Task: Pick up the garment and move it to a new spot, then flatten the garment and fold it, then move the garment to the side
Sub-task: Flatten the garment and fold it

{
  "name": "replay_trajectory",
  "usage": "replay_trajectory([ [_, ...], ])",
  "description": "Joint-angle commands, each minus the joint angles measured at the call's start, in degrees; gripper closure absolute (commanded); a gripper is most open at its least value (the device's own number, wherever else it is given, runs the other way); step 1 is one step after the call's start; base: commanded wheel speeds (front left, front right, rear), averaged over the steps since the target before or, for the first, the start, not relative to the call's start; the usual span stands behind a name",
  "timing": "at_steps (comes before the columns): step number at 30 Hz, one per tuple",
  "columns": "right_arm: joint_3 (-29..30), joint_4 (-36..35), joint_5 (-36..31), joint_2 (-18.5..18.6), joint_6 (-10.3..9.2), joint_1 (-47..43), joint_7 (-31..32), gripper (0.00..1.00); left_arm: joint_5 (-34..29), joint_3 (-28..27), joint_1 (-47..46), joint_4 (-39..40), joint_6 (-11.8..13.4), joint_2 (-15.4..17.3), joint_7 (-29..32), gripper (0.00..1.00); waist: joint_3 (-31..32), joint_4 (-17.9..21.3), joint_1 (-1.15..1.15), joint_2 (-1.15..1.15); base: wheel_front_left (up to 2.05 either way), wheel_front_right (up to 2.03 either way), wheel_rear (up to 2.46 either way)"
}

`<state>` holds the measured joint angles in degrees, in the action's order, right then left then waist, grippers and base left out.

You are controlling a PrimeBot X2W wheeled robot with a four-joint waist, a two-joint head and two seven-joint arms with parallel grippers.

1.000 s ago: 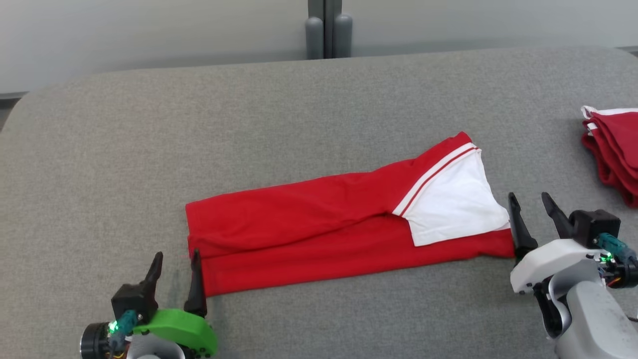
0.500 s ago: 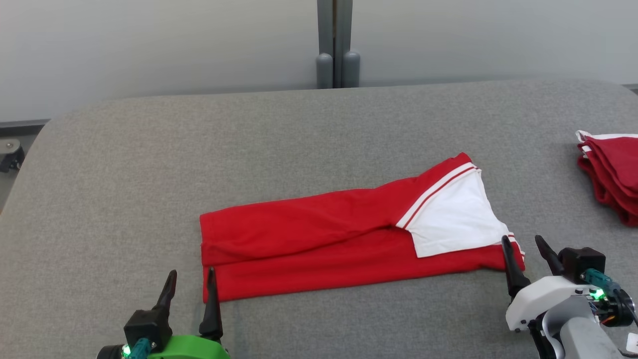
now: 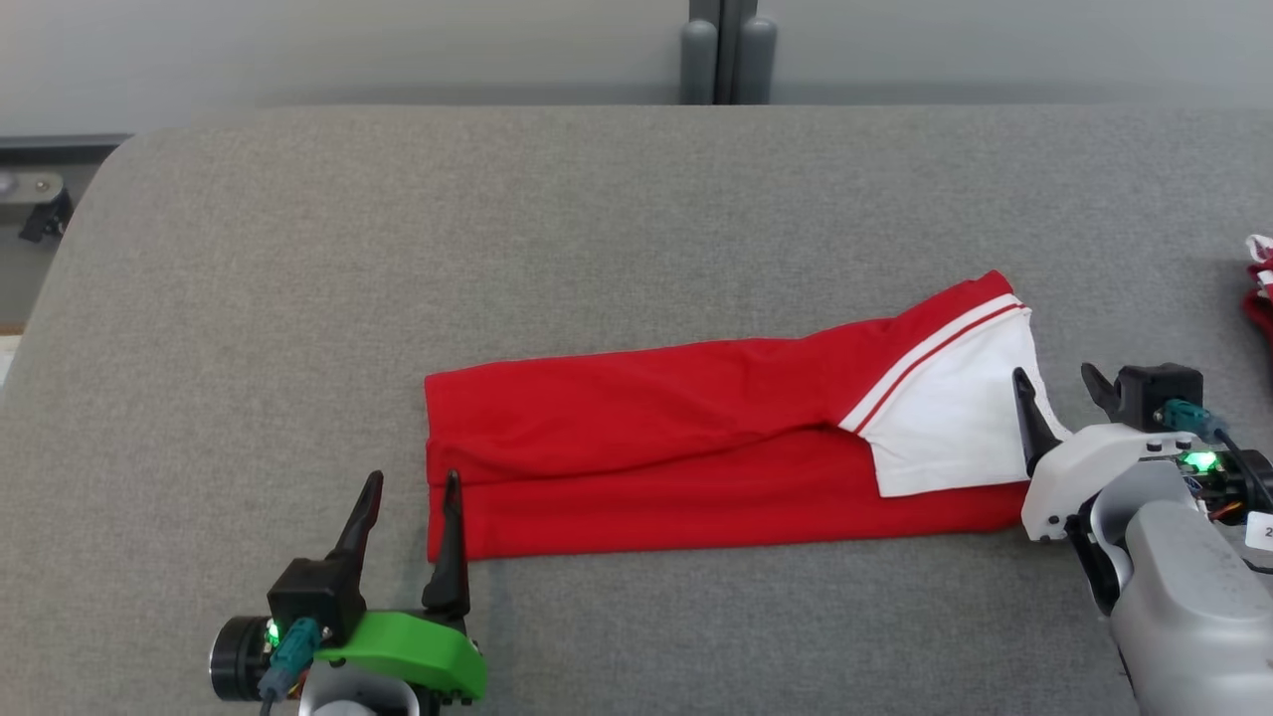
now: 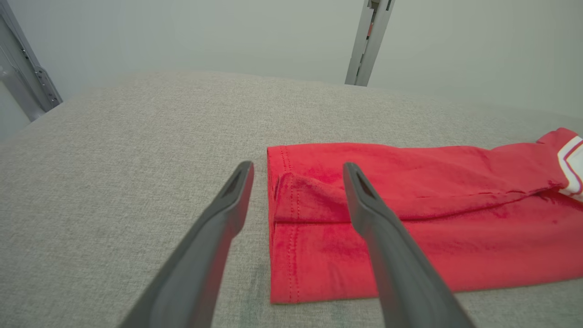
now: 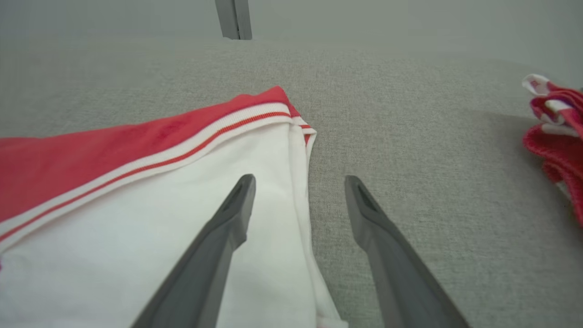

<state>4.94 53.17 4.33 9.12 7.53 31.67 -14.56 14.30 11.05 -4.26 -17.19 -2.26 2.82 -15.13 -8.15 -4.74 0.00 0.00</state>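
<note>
Garment [image 3: 696, 457], red with a white panel at its 3 o'clock end, lay folded into a long strip across the middle of the grey table [image 3: 597, 249], running from 9 to 3 o'clock. At the strip's 9 o'clock end the left gripper [image 3: 414, 479] stood with fingers spread and empty, one finger over the cloth's edge and one over bare table. The right gripper [image 3: 1052, 374] straddled the white panel's edge at 3 o'clock, equally spread and empty, with a red pile [image 3: 1258, 288] well apart beyond it.
</note>
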Motion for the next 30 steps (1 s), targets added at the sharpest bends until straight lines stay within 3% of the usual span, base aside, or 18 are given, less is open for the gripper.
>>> replay_trajectory([
  [1,0.1,2.1,-0.7,0.7,-0.1,1.1,0.1,0.0,0.5,0.1,-1.2,-0.2,0.0,0.2,0.0,0.0,-2.2,-2.0,0.0,0.0,0.0,0.0,0.0],
  [5,0.2,7.6,-1.3,0.6,-0.1,2.7,0.3,0.0,0.7,0.2,-1.7,-0.1,0.1,0.2,0.0,0.0,-3.2,-2.6,0.0,0.0,0.0,0.0,0.0],
  [6,0.0,8.9,-1.1,0.4,-0.1,2.7,0.6,0.16,0.8,0.2,-1.7,-0.2,0.1,0.2,0.0,0.0,-3.3,-2.7,0.0,0.0,0.0,0.0,0.0],
  [7,-0.1,10.3,-0.8,0.1,-0.1,2.5,0.7,0.64,0.8,0.2,-1.8,-0.2,0.0,0.2,0.0,0.0,-3.4,-2.7,0.0,0.0,0.0,0.0,0.0],
  [8,0.0,11.1,-0.4,0.1,-0.1,2.4,0.7,0.87,0.8,0.0,-1.9,-0.2,0.1,0.2,0.0,0.0,-3.4,-2.6,0.0,0.0,0.0,0.0,0.0],
  [9,0.1,11.9,-0.2,0.2,-0.1,2.3,0.7,1.0,0.8,-0.1,-1.9,-0.2,0.1,0.2,0.0,0.0,-3.4,-2.5,0.0,0.0,0.0,0.0,0.0],
  [15,3.0,11.4,0.4,3.5,-0.19,1.7,-0.4,1.0,0.3,-0.5,-1.7,-0.4,0.0,0.2,0.0,0.0,-2.5,-1.1,0.0,0.0,0.0,0.0,0.0],
  [19,6.4,3.9,-2.1,4.2,-0.16,0.8,-0.6,1.0,0.1,-0.2,-1.4,-0.3,0.0,0.2,0.0,0.0,-1.6,-0.1,0.0,0.0,0.0,0.0,0.0],
  [25,10.6,-7.6,-5.3,2.4,-0.12,-2.7,-0.6,1.0,0.5,0.1,-0.3,-0.5,0.2,0.2,0.0,0.0,0.1,0.8,0.0,0.0,0.0,0.0,0.0],
  [30,5.8,-16.5,-2.7,-1.2,-0.1,-4.6,-0.6,1.0,0.5,0.4,0.4,-0.8,0.2,0.2,0.0,0.0,1.2,1.0,0.0,0.0,0.0,0.0,0.0],
])
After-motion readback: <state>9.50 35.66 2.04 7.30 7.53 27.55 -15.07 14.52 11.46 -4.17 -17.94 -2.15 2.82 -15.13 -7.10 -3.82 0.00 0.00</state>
